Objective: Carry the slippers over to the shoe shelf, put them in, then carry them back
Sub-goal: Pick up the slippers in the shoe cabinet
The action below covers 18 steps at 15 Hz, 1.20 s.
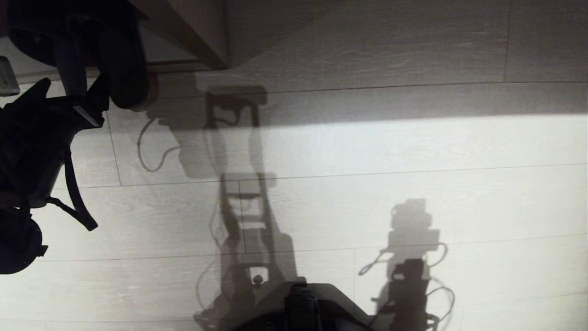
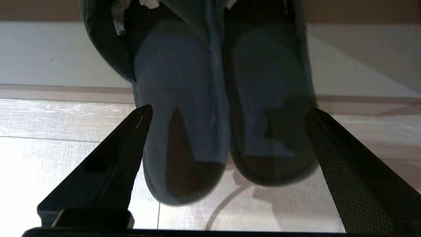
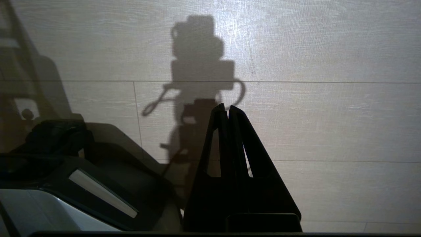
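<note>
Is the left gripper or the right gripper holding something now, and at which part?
Nothing is held. The left gripper is open, one finger on each side of the slippers. The right gripper is shut and empty.

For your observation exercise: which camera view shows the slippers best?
The left wrist view: the slippers lie side by side on the shelf between the open left hand. The head view shows one dark part; the right wrist view shows none.
</note>
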Tool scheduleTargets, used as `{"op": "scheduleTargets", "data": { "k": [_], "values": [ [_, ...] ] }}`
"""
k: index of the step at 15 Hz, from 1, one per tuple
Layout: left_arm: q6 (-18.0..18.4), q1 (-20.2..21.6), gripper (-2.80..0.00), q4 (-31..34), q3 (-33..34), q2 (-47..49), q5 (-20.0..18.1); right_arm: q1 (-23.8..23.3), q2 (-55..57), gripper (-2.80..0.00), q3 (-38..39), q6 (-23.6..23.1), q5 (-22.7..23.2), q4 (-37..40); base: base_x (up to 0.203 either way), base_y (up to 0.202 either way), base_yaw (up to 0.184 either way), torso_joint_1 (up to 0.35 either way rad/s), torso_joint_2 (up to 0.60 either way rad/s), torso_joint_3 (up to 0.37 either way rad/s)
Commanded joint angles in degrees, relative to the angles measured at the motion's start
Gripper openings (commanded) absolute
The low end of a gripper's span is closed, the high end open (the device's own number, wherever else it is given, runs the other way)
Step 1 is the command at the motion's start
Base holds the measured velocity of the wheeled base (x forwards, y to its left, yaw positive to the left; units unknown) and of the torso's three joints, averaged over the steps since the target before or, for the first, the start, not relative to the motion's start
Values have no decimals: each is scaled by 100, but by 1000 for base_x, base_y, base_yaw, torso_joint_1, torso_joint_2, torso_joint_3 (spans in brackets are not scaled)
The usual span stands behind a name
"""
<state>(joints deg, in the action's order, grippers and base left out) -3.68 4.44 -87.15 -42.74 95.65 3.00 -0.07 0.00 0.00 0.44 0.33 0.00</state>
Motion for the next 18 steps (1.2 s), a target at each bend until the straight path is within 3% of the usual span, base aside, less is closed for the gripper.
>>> {"op": "scheduleTargets", "data": {
  "k": [1, 18],
  "values": [
    [-49, 40, 0, -51, -179, 147, 1, -1, -9, -280, 0, -8, 2, 0, 0, 0, 0, 0, 0, 0],
    [-507, 100, 0, -51, -1803, 956, 209, -1, -9, -280, 0, 0, 2, 0, 0, 0, 0, 0, 0, 0]
  ]
}}
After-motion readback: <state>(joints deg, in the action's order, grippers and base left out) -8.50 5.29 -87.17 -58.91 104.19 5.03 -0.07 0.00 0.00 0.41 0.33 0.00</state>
